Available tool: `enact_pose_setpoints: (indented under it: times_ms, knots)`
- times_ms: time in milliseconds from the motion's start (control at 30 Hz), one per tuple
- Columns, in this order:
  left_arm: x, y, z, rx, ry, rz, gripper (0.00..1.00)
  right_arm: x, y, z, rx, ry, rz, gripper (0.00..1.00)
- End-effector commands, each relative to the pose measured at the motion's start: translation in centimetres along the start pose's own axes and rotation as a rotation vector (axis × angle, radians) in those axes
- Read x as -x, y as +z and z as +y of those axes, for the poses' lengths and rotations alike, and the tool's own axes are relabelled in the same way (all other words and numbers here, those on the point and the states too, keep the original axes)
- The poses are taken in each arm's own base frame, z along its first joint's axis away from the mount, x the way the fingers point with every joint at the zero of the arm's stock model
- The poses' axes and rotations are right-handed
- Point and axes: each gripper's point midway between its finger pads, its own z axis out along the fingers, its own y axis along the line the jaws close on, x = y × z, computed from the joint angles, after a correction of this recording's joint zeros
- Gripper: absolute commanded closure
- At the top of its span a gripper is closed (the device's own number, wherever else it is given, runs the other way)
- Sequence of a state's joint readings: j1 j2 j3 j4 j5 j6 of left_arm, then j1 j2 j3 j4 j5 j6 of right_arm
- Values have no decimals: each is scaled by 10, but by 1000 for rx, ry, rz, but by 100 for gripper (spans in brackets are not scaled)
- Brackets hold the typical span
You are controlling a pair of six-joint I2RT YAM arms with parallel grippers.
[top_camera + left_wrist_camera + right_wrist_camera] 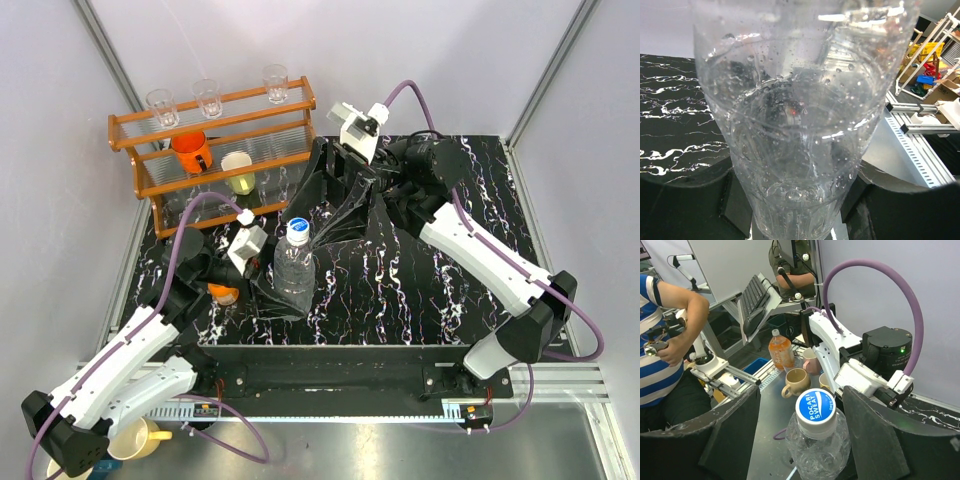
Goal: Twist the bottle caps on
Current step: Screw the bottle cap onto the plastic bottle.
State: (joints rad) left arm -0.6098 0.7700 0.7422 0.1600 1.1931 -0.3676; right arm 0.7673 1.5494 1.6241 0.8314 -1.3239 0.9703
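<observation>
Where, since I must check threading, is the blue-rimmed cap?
The blue-rimmed cap sits atop the clear bottle, left of centre in the top view; the left hand grips that bottle and the open right hand straddles it.

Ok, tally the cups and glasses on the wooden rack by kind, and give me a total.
Clear drinking glasses: 3
Orange mug: 1
Pale yellow cup: 1
Total: 5 that can be clearly made out
</observation>
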Motion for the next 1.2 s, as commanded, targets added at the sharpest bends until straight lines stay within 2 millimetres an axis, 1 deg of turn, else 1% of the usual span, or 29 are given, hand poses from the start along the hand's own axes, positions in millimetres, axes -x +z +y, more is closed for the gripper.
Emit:
enact_pose_setpoints:
  times_ms: [0, 133, 300, 500, 533, 567, 767, 867, 900, 933, 967, 1000, 1033, 1067, 1133, 1167]
  knots:
    - [21, 1, -7, -11, 103, -42, 100, 6, 0, 18, 32, -59, -1, 28]
    - [23, 1, -4, 4, 102, -49, 100, 6, 0, 17, 32, -56, -1, 32]
    - [27, 0, 2, 38, 105, -67, 100, 4, 2, 18, 37, -49, 0, 34]
    - [29, -1, 8, 64, 105, -77, 100, 4, 2, 18, 34, -45, -7, 40]
    - [30, -1, 9, 70, 108, -81, 100, 4, 2, 17, 32, -41, -8, 42]
    - [32, -1, 9, 74, 110, -84, 100, 3, 2, 16, 30, -35, -8, 47]
    - [34, -3, 14, 103, 111, -95, 100, 1, 2, 11, 19, -15, -6, 61]
    - [37, -4, 16, 122, 110, -104, 100, -2, 2, 6, 1, -2, -3, 63]
    - [37, -5, 18, 130, 110, -108, 100, -1, 2, 8, -1, -5, -1, 63]
    - [39, -5, 19, 139, 111, -114, 100, -3, 2, 6, -7, -21, 2, 62]
    - [40, -5, 19, 142, 107, -118, 100, -6, 1, 2, -22, 6, 5, 61]
    - [40, -6, 20, 148, 105, -120, 100, -5, 1, 2, -31, 5, 5, 61]
    - [42, -6, 21, 158, 106, -127, 100, -6, 1, -1, -44, -42, 8, 61]
    - [43, -7, 23, 166, 102, -131, 100, -10, -1, -9, -81, 5, 9, 60]
    - [45, -8, 26, 188, 98, -141, 100, -9, -2, -11, -113, -32, 7, 62]
    - [46, -8, 27, 196, 97, -145, 100, -10, -3, -14, -136, -15, 4, 63]
